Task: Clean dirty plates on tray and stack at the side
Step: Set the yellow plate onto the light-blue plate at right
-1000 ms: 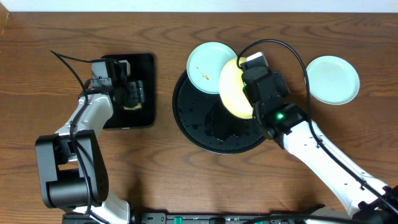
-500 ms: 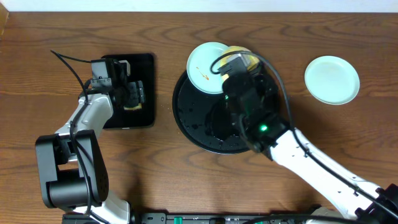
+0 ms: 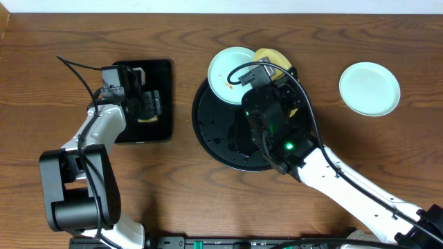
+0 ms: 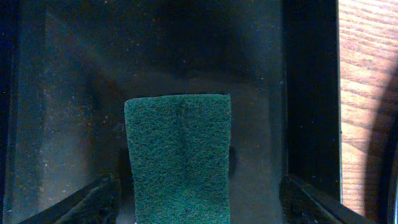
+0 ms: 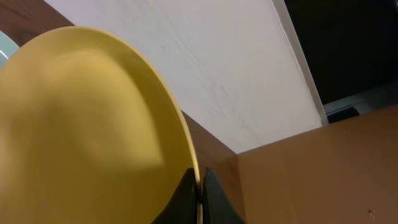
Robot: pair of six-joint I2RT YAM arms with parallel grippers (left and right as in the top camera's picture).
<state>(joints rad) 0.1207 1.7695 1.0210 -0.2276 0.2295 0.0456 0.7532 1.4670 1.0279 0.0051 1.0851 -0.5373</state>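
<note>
The yellow plate [image 5: 87, 137] is off the bench, held on edge above the far rim of the round black tray [image 3: 208, 135]. The right gripper [image 5: 200, 186] pinches it by the rim, its two dark fingers pressed together with the plate's thin edge between them. From overhead only a slice of the plate shows beyond the right arm [image 3: 277, 121], just beside a mint plate [image 3: 228, 72]; whether the two touch cannot be told. That mint plate lies partly over the tray's far-left rim and carries a few small orange specks. The tray itself sits near the middle of the bench [image 3: 83, 28], glossy and wet-looking. A second mint plate [image 3: 369, 88] lies flat on the bench toward the right edge, well apart from the tray.

Toward the left side of the bench sits a small rectangular black tray [image 3: 160, 76]. The left gripper [image 4: 200, 186] hangs over it with fingers [image 4: 99, 200] spread wide on either side of a green scouring sponge [image 4: 177, 149], which lies flat in that tray, apart from both fingers.
</note>
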